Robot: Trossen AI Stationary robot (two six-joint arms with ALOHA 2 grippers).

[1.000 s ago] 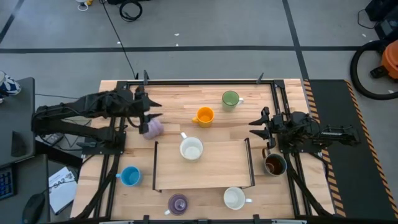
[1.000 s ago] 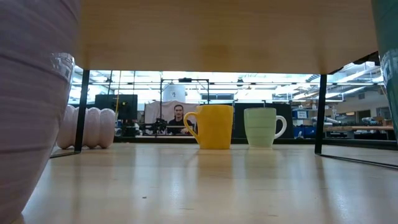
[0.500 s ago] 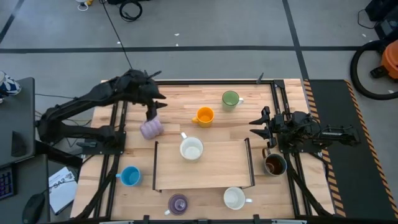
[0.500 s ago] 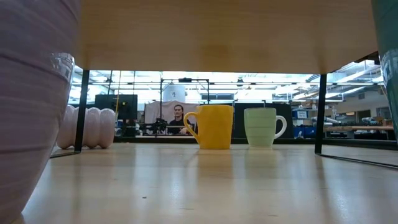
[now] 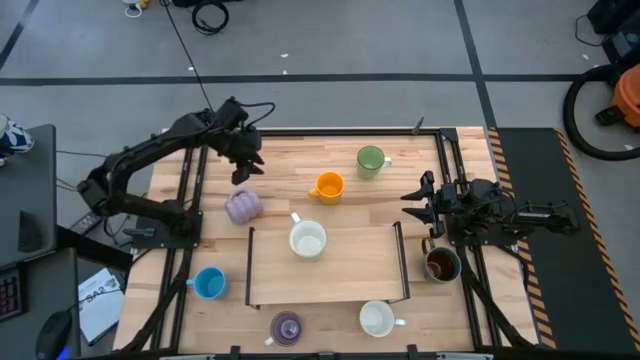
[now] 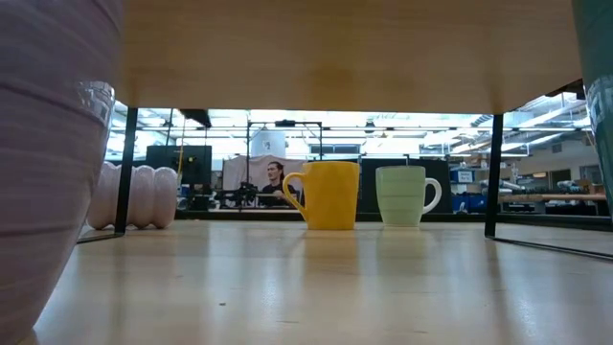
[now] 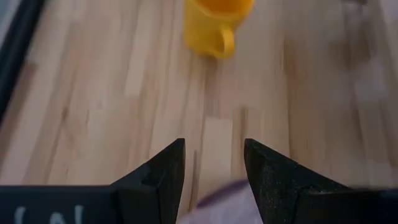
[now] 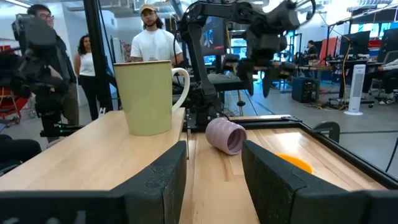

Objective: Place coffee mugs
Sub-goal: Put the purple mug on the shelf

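My left gripper [image 5: 244, 168] [image 7: 213, 147] hangs open above the table's far left, beyond the lavender mug [image 5: 242, 206] [image 6: 134, 196] [image 8: 225, 135]. That mug lies on its side on the wood; its edge [image 7: 219, 198] shows below the fingers. The orange mug [image 5: 327, 186] [image 7: 214, 23] and the green mug [image 5: 371, 158] [image 8: 149, 96] stand upright near the far edge. A white mug [image 5: 307, 240] sits on the raised board [image 5: 330, 275]. My right gripper [image 5: 412, 205] [image 8: 213, 149] waits open at the table's right side.
The blue mug [image 5: 208, 283], a second purple mug [image 5: 286, 326] and a second white mug [image 5: 377, 318] stand along the near side, and the brown mug [image 5: 441, 264] stands at the right. The board's black legs [image 6: 493, 172] rise from the table. People stand beyond the table [image 8: 152, 37].
My left gripper has come down from high above the lavender mug and drawn back toward the table's far edge. The lavender mug stays on its side where it was. The right arm has kept still.
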